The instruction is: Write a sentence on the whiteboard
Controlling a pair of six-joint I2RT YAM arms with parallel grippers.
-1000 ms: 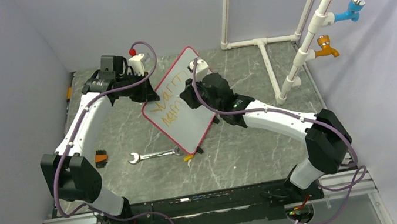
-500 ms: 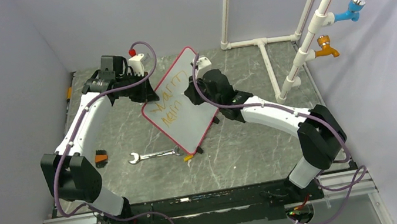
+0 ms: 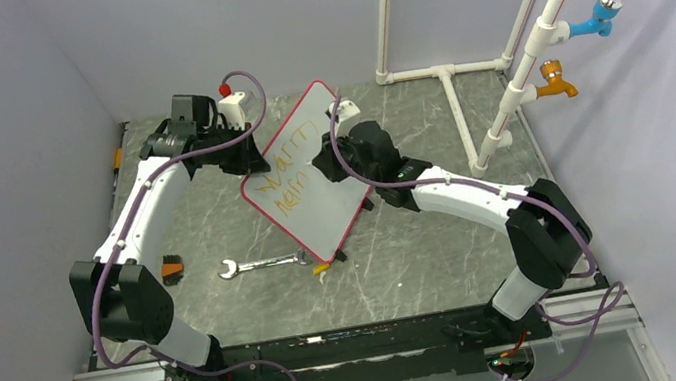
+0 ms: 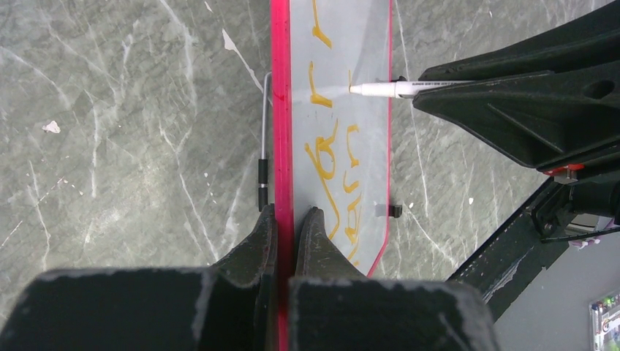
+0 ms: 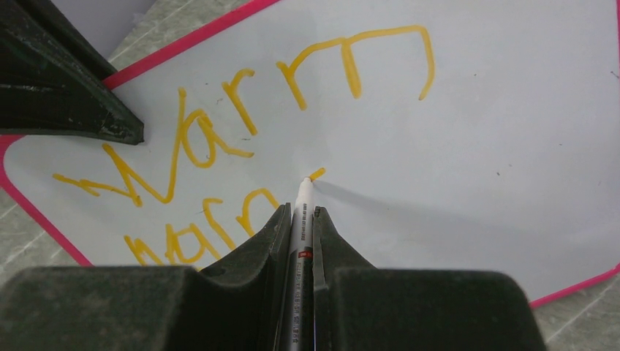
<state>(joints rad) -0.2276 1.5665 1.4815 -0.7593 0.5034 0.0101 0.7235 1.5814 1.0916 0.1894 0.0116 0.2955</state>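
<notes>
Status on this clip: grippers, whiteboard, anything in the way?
Left gripper: jaws shut on the whiteboard rim. Right gripper: jaws shut on the marker, tip at the board beside yellow lettering. Wrench lies by the board's near corner, clear of the marker.

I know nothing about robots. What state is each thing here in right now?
whiteboard: tilted, held by its pink rim, partly covered with orange lettering.
marker: uncapped, gripped, tip at the board's surface.
left gripper: shut on the whiteboard's rim.
right gripper: shut on the marker.
wrench: lying flat, untouched.
</notes>
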